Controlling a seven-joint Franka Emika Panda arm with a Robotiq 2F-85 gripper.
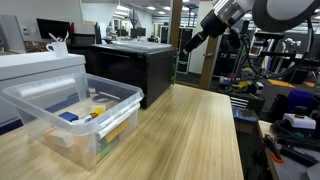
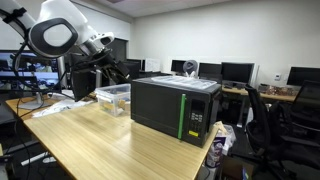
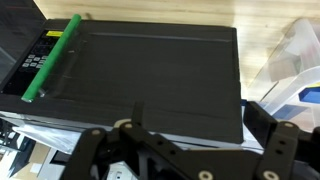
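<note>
My hand [image 3: 185,150] hangs in the air with its fingers [image 3: 92,142] spread wide and nothing between them. In an exterior view it hovers high over the far end of the desk [image 1: 190,130].

In front of my wrist lies the black microwave [image 3: 150,75], which I am not touching. Its green handle [image 3: 52,58] slants along one end, with the control panel [image 3: 30,58] just beyond it. The print on the buttons is too small for me to read, and I can make out no brand.

In an exterior view the microwave [image 2: 165,108] stands flat on the desk. Its long axis runs across the desk, its door faces outward, and the handle is upright.

A clear plastic bin [image 3: 290,50] sits just beside the microwave, and small coloured items show inside it in an exterior view [image 1: 40,125].

Bare wood runs from the bin to the desk's side edge, and chairs and monitors stand well apart beyond the desk.
</note>
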